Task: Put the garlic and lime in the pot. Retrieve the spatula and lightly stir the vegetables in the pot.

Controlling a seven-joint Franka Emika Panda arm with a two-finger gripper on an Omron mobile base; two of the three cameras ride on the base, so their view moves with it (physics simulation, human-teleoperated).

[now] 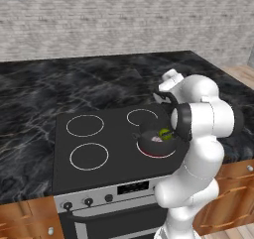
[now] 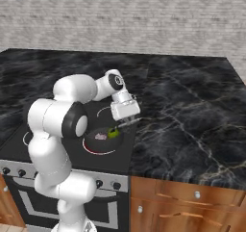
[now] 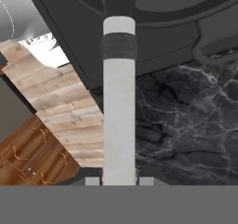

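Note:
The small dark grey pot (image 2: 98, 143) sits on the stove's front right burner (image 1: 158, 153). Inside it lie the pale garlic (image 2: 101, 136) and the yellow-green lime (image 2: 113, 133), side by side; both also show in the left base view, the lime (image 1: 165, 134) beside the garlic (image 1: 156, 139). My gripper (image 2: 128, 119) hovers just above the pot's right rim, shut on the spatula (image 3: 119, 102). The spatula's white handle with a dark band runs from my gripper (image 3: 119, 181) toward the pot (image 3: 176, 32). Its thin blade end (image 2: 120, 125) slants down to the lime.
The black stovetop (image 1: 99, 134) has three more burner rings to the left and behind the pot. Black marble counter (image 2: 192, 115) spreads on both sides. Oven knobs (image 1: 88, 202) and wooden cabinet fronts (image 2: 187, 207) lie below. A brick wall stands behind.

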